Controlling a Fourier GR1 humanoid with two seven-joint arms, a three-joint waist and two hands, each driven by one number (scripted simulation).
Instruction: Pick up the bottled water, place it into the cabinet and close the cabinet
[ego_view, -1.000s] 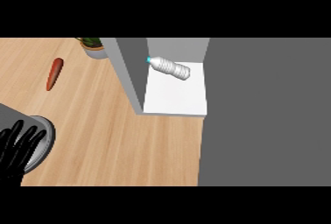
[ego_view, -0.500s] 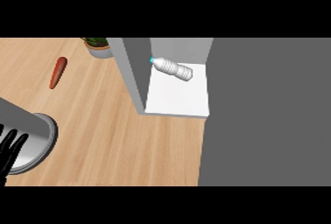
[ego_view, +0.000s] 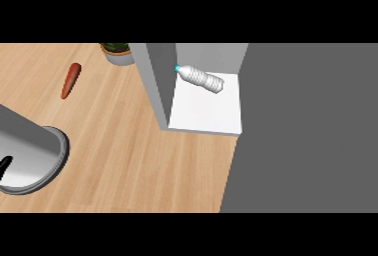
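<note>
The bottled water (ego_view: 201, 79), clear with a blue cap, lies on its side on the white floor of the cabinet (ego_view: 207, 112), cap toward the back left. The cabinet's grey left wall (ego_view: 155, 85) stands beside it. A grey, dark-rimmed round object fills the lower left corner, far from the bottle. Only a black sliver of my left hand (ego_view: 5, 167) shows at the left edge. My right hand is out of view.
A red carrot-like thing (ego_view: 70, 80) lies on the wooden counter (ego_view: 133, 165) at the upper left. A potted plant (ego_view: 117, 52) stands at the back beside the cabinet. A broad grey panel (ego_view: 310, 130) covers the whole right side.
My left hand has slid off the left edge, leaving only a fingertip showing, and more of the grey round object is uncovered. The bottle has stayed put in the cabinet.
</note>
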